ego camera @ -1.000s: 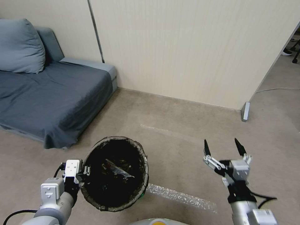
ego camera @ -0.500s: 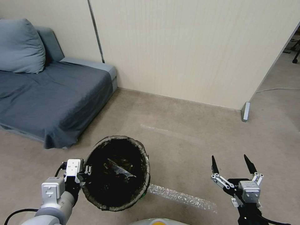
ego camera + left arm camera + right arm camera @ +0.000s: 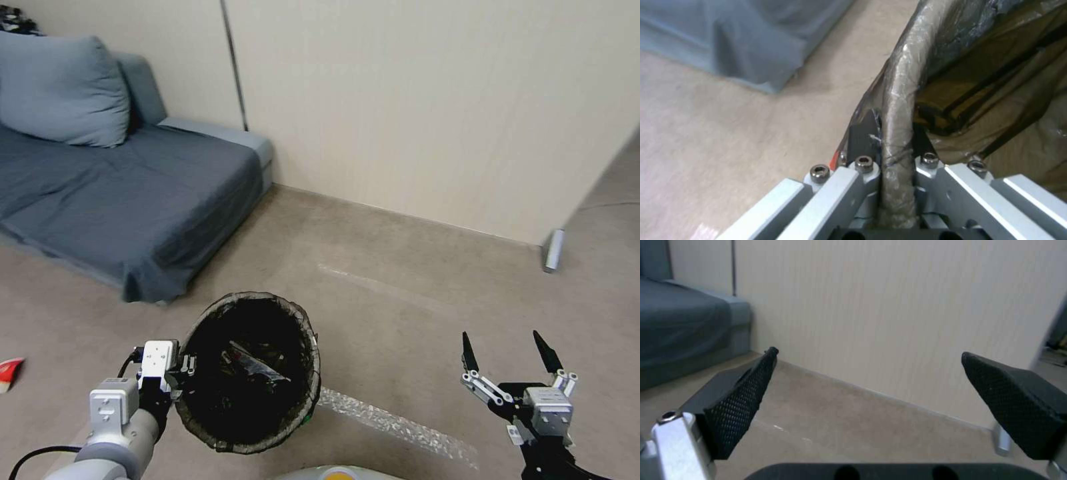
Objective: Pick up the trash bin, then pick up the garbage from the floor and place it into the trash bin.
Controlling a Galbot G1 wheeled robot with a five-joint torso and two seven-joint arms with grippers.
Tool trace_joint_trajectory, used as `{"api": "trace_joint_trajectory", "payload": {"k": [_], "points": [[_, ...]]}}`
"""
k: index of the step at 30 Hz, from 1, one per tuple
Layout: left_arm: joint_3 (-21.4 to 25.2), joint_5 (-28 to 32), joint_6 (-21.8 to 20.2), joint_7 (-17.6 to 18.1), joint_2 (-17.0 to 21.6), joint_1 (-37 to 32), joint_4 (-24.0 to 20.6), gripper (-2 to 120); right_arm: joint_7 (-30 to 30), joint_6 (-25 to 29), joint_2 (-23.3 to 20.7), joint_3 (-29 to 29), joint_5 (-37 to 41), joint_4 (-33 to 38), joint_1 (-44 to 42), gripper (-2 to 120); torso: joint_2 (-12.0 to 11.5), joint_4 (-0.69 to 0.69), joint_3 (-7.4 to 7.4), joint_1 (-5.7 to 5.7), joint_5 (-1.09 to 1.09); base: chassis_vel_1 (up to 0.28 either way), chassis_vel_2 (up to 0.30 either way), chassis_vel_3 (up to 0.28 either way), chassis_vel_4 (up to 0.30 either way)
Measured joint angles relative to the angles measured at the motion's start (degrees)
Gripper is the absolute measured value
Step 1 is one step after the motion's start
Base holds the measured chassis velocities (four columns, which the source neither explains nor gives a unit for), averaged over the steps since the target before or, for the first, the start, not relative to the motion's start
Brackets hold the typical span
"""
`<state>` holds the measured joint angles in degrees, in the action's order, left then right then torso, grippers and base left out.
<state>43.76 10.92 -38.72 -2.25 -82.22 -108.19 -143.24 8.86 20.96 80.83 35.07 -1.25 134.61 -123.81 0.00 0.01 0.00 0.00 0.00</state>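
Left gripper (image 3: 181, 368) clamps the round bin's (image 3: 303, 327) crinkled, seemingly plastic-lined rim; right gripper (image 3: 508, 349) spread.

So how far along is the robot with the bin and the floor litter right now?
Done: the left gripper is shut on the rim of the round trash bin with the dark bag liner, and crumpled litter lies inside. In hand: the bin's rim; the right gripper is open and empty. Left: a red scrap lies on the floor beside the grey sofa.
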Motion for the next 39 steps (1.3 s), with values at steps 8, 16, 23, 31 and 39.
{"api": "trace_joint_trajectory", "payload": {"k": [8,16,23,31,39], "points": [[-0.1,0.3,-0.2,0.0,0.0,-0.1,0.0,1,0.0,-0.2,0.3,0.0,0.0,-0.5,-0.1,100,0.0,-0.01,0.00,0.00,0.00,0.091,0.092,0.095,0.097],[-0.1,0.5,-0.2,0.0,0.1,0.0,0.0,1,-0.1,-1.0,0.5,-0.6,0.0,-0.9,-0.1,100,0.0,-0.02,0.00,0.00,0.00,0.111,0.117,0.113,0.096],[0.0,0.9,-0.3,0.1,-0.2,0.6,0.0,1,-0.1,-2.1,0.6,-2.1,0.0,-1.2,0.5,100,0.0,-0.01,0.00,0.00,0.00,0.122,0.127,0.125,0.136],[0.2,0.9,-0.3,0.2,-0.3,0.7,0.0,1,-0.1,-3.3,0.8,-3.1,-0.4,-1.7,1.4,100,0.0,-0.01,0.00,0.00,0.00,0.123,0.133,0.130,0.123],[0.0,0.9,-0.4,0.3,-0.4,0.8,0.0,1,0.0,-3.4,1.1,-3.3,-0.6,-2.1,1.7,100,0.0,-0.01,0.00,0.00,0.00,0.127,0.125,0.132,0.133]]}}
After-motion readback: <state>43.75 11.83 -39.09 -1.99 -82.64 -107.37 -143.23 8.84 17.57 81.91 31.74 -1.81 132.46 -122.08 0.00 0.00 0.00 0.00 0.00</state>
